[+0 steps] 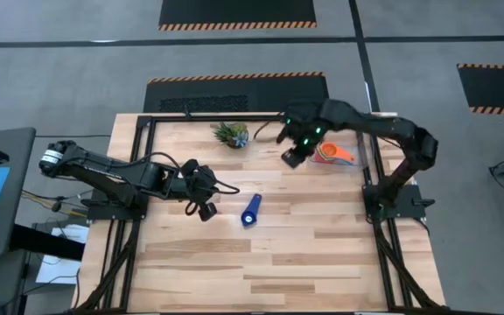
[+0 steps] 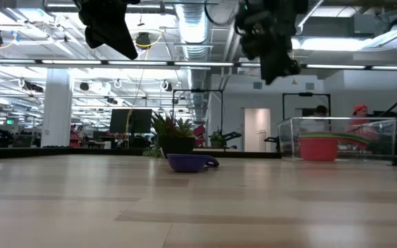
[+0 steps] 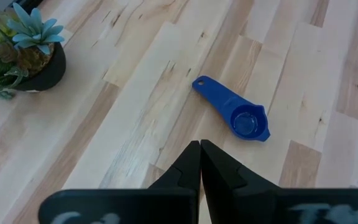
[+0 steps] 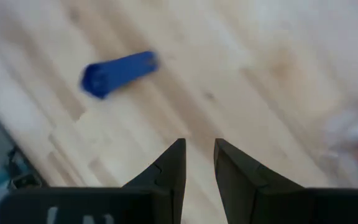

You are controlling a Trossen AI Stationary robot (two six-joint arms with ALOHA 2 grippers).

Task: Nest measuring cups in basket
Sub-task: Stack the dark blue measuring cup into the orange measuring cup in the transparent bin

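One blue measuring cup lies tipped at mid-table, with its handle resting on the wood; it also shows in the low view, the left wrist view and the right wrist view. The clear basket sits near the right edge and holds nested cups showing red, orange and green. My left gripper hangs shut above the table, left of the blue cup. My right gripper hovers open and empty just left of the basket.
A small spiky potted plant stands near the far edge, between the arms. Bare wood stretches across the near half of the table. People show in the room behind the basket.
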